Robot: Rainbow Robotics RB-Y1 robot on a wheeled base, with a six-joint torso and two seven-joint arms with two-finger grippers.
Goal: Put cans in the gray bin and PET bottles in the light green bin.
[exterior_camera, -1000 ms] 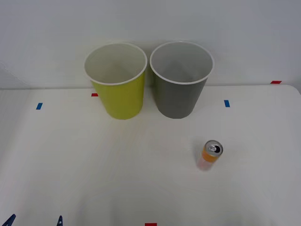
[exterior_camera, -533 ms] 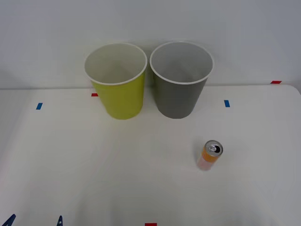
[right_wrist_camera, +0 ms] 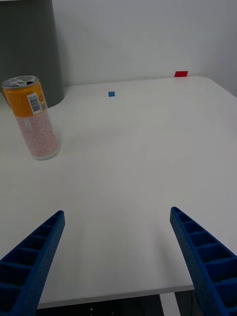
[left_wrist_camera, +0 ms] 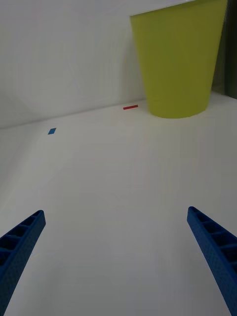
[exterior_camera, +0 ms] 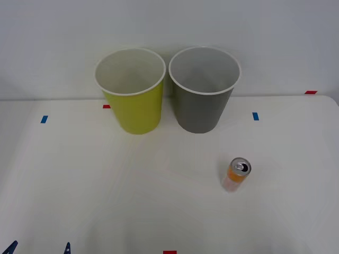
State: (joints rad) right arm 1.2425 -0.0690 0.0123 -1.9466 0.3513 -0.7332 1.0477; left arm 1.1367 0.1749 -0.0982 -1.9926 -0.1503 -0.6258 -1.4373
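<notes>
Can [exterior_camera: 237,174] upright on surface [exterior_camera: 132,201], near gray bin [exterior_camera: 203,100], untouched. Right gripper [right_wrist_camera: 116,261] wide open, empty, short of can. Left gripper [left_wrist_camera: 116,261] wide open, empty, idle. Risk: slim can toppling if clipped off-centre.

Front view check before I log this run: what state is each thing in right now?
Can: upright on the table, top opened, untouched.
Gray bin: upright, nothing visible inside.
Green bin: upright, nothing visible inside.
Right end effector: open, holding nothing, short of the can.
Left end effector: open, holding nothing, facing the green bin.
</notes>
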